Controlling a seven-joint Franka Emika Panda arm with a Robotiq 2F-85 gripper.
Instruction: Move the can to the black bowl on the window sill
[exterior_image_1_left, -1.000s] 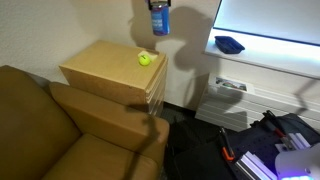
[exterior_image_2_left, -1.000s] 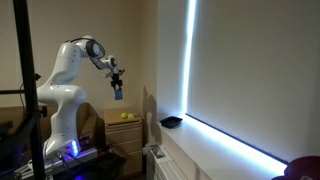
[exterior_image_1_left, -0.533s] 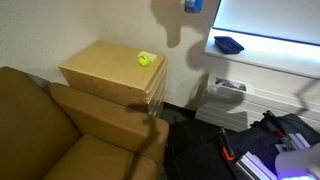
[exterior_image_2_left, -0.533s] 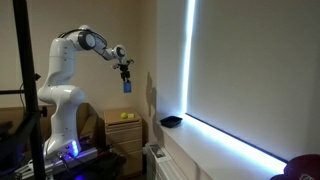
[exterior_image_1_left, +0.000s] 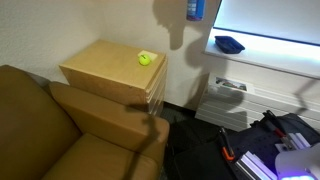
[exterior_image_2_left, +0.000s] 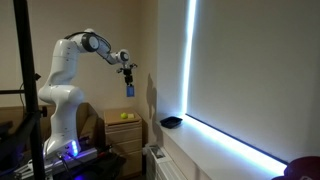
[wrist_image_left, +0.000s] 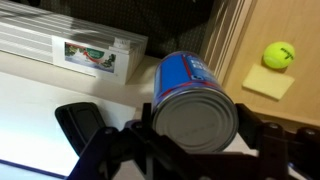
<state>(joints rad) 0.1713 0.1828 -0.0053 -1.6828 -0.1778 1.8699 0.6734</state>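
I had the can (exterior_image_2_left: 129, 88) gripped firmly in the pincer (exterior_image_2_left: 129, 85), high in the air and well apart from the black bowl (exterior_image_2_left: 171, 122) on the window sill (exterior_image_2_left: 232, 152). The lift looked done; crossing over and setting down remained. The wrist view showed the fingers (wrist_image_left: 80, 125) flanking the can, which in an exterior view (exterior_image_1_left: 194, 8) was cropped by the top edge.

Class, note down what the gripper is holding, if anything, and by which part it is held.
The gripper holds the blue can, clamped on its sides near the silvery end; the can hangs in the air.
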